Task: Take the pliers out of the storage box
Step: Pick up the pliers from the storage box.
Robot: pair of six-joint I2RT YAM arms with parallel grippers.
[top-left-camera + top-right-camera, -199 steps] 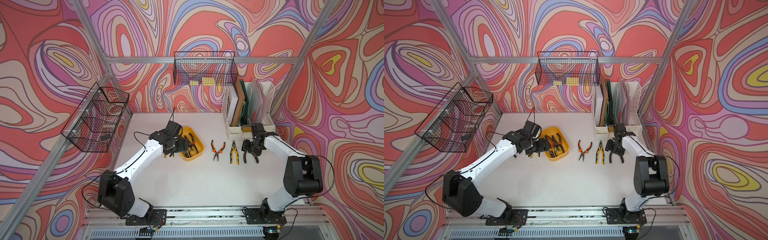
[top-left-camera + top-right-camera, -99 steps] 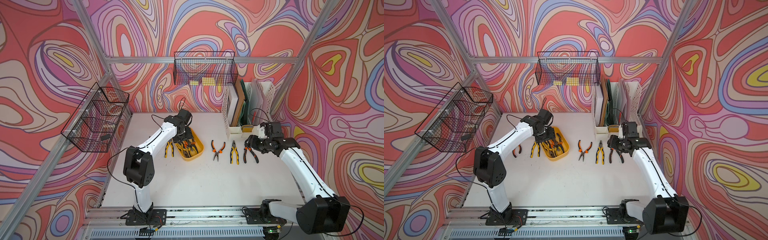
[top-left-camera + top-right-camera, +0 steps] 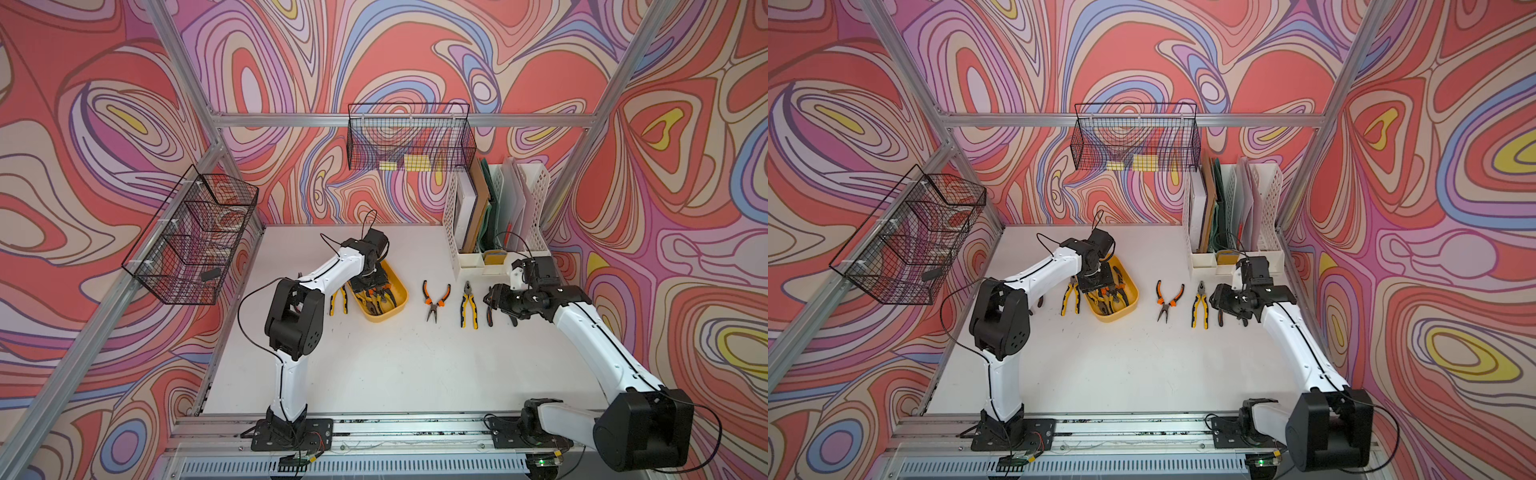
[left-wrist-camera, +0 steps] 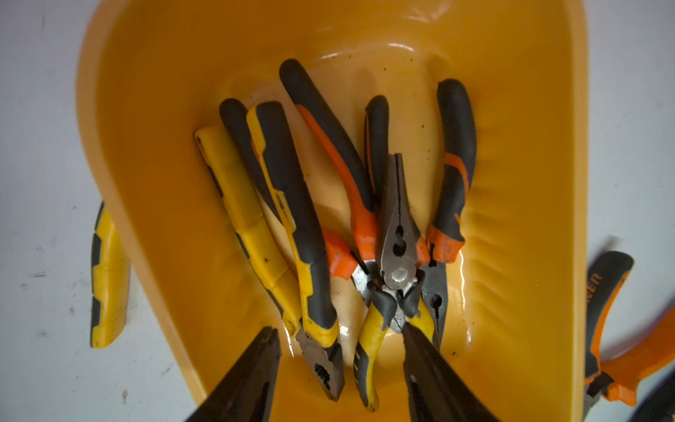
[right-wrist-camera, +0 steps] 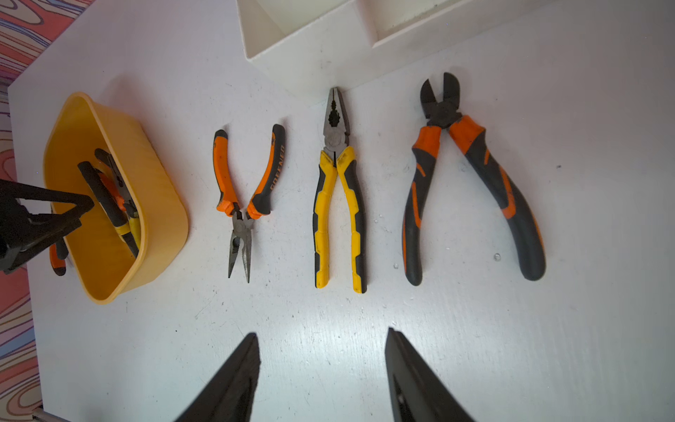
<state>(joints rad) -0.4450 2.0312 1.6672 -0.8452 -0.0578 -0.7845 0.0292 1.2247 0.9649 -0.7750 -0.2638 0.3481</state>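
Since a second ago left arm (image 3: 332, 270) swung in over the storage box (image 3: 380, 318), right arm (image 3: 582, 324) backed off the laid-out row; table (image 3: 374, 374) holds three pliers (image 5: 336, 142) right of the box; several more still tangled inside it – left gripper (image 4: 339, 336) open, fingers (image 4: 252, 376) straddling the yellow-handled heads; right gripper (image 5: 321, 336) open, empty – close on one tool near its pivot, lift straight up.

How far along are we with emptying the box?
Done: the needle-nose pliers, combination pliers and cutters lie right of the storage box, a yellow pair left of it. In hand: left gripper down in the box, jaws open astride a yellow-handled pair, nothing lifted; right gripper open, empty. Left: about four pliers inside.
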